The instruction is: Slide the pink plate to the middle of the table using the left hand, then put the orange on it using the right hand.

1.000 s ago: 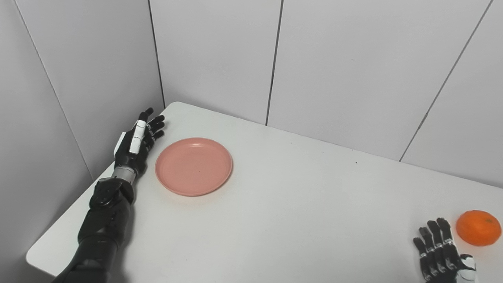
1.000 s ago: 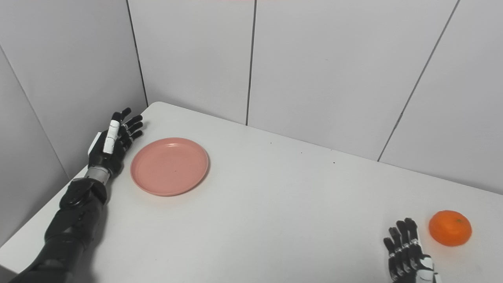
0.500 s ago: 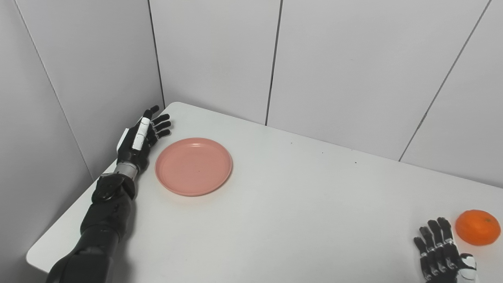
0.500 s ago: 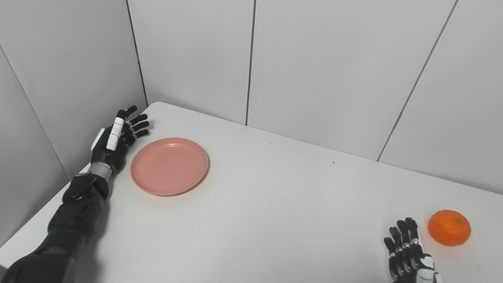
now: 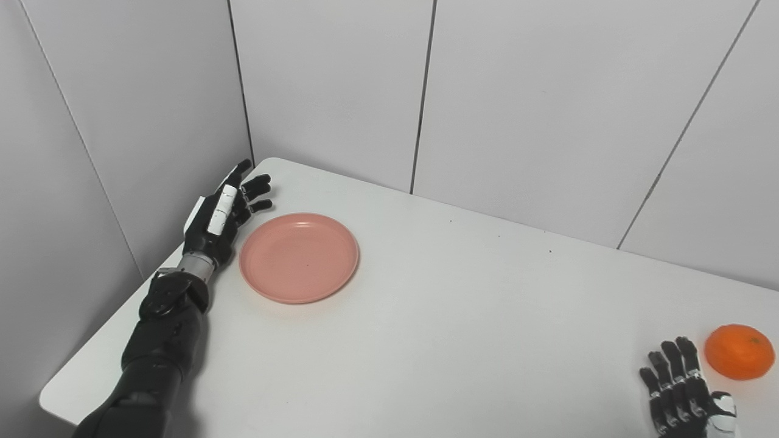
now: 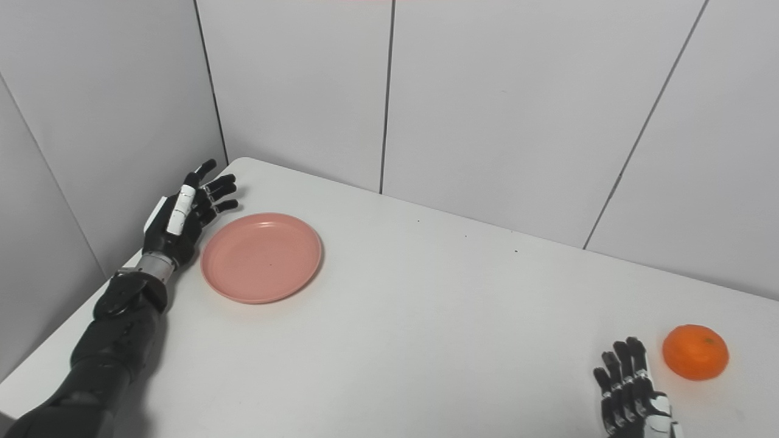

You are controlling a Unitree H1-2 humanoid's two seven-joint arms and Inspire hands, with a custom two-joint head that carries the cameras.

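The first step is barely begun: the left hand [image 5: 222, 216], empty with fingers spread, sits beside the round pink plastic plate [image 5: 299, 257] near the white table's [image 5: 438, 316] far-left corner, needing rim contact next, while the empty, spread right hand [image 5: 684, 395] waits beside the round orange [image 5: 739, 351] near the right edge.

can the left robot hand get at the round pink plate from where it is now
Probably yes. The left robot hand is open, just beside the round pink plate's left rim, with only bare white table between them and nothing blocking.
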